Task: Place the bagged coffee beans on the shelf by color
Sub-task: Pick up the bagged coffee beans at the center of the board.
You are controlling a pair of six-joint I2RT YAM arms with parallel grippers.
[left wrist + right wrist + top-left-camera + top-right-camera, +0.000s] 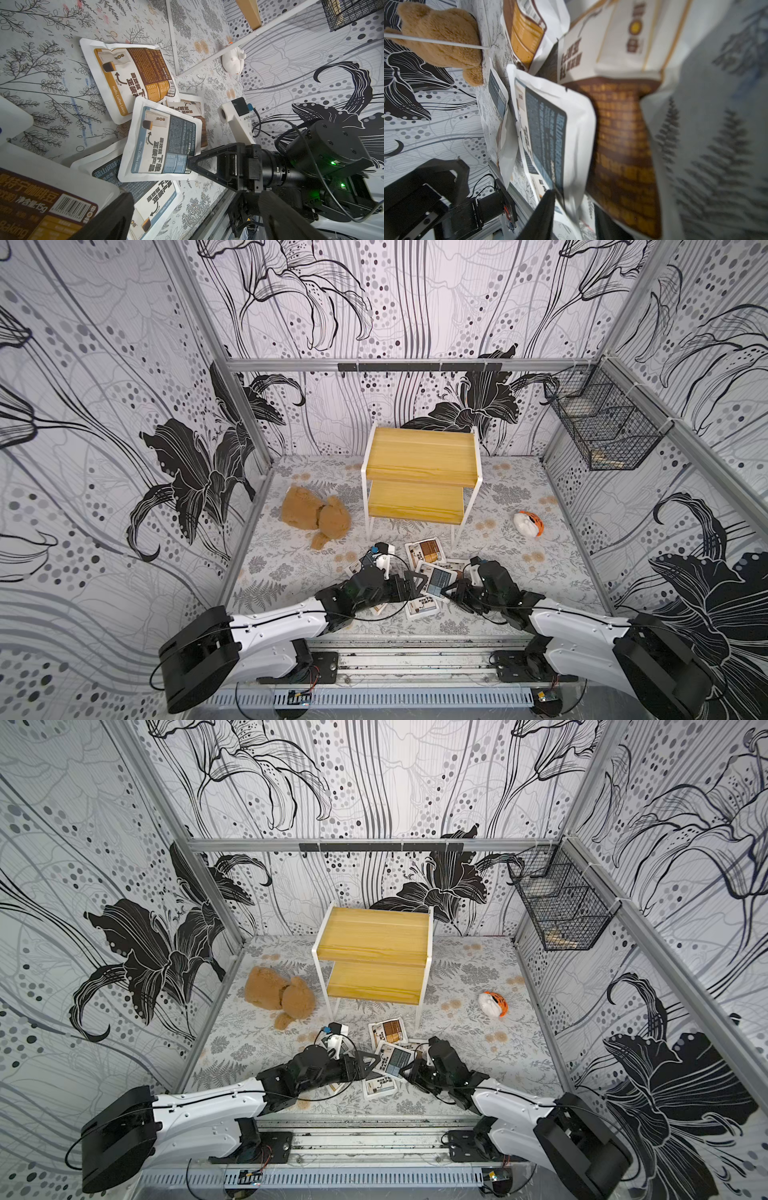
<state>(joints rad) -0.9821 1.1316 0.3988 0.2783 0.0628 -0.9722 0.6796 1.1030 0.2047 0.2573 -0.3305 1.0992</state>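
The shelf (419, 456) (374, 936) stands bare at the back, with two yellow boards. Several bagged coffee beans lie heaped in front of it. My right gripper (451, 589) (573, 224) is closing on the white edge of a blue-grey pouch (436, 580) (160, 143) (548, 133), which tilts up over the others. A brown pouch (428, 551) (133, 76) lies behind it, another brown pouch (623, 135) beneath it, and a second blue-grey pouch (158, 199) nearer the rail. My left gripper (409, 587) (193, 224) hangs open just left of the tilted pouch, holding nothing.
A brown teddy bear (316, 514) lies left of the shelf. A white-and-orange toy (528, 523) sits to its right. A black wire basket (602, 427) hangs on the right wall. The arms' rail (399, 659) runs along the front edge.
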